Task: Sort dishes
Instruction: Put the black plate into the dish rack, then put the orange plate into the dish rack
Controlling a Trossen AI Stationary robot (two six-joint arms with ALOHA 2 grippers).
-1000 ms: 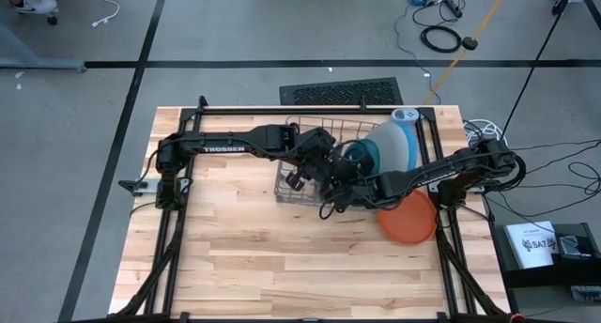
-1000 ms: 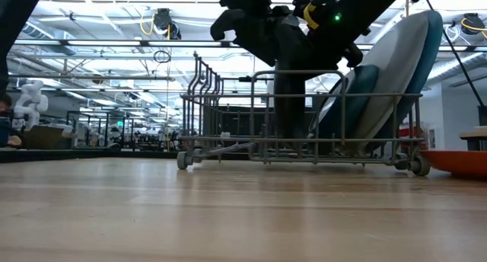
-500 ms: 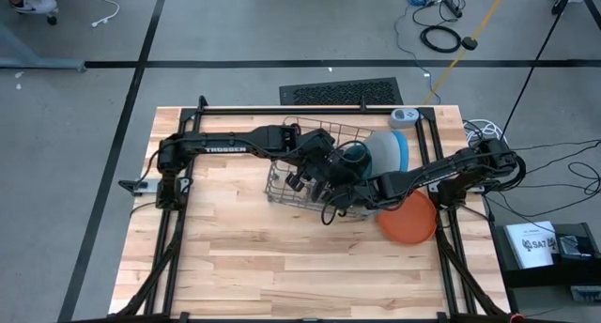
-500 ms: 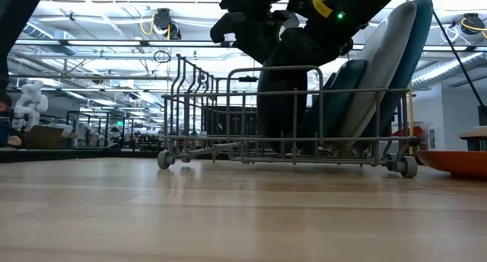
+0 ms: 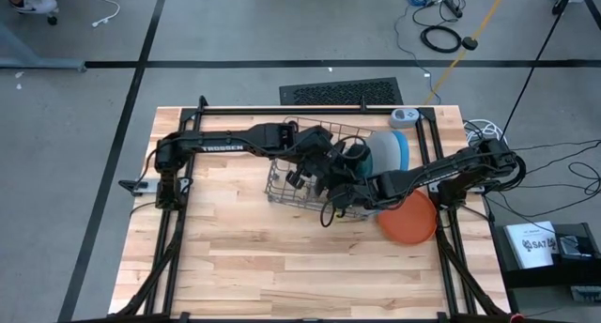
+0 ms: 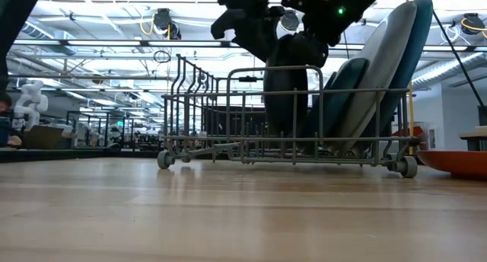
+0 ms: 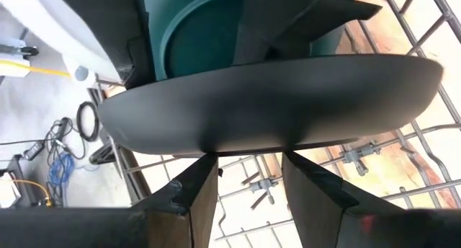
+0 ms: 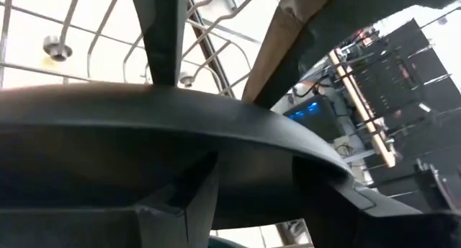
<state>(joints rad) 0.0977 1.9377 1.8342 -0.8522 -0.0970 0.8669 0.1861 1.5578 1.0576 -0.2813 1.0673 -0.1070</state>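
Low view: black plate (image 6: 285, 87) stands upright on edge in rack (image 6: 228, 144).

My two grippers, left (image 5: 335, 170) and right (image 5: 352, 179), meet over the wire dish rack (image 5: 299, 177), whose tines and the black plate (image 6: 285, 83) standing between them crowd every side of my fingers. Just beyond stand the teal plate (image 6: 351, 91), grey plate (image 6: 384, 60) and blue plate (image 6: 417, 41), and the orange plate (image 5: 409, 217) lies beside my right forearm. The bare wooden table (image 5: 254, 257) on my near side lies open.
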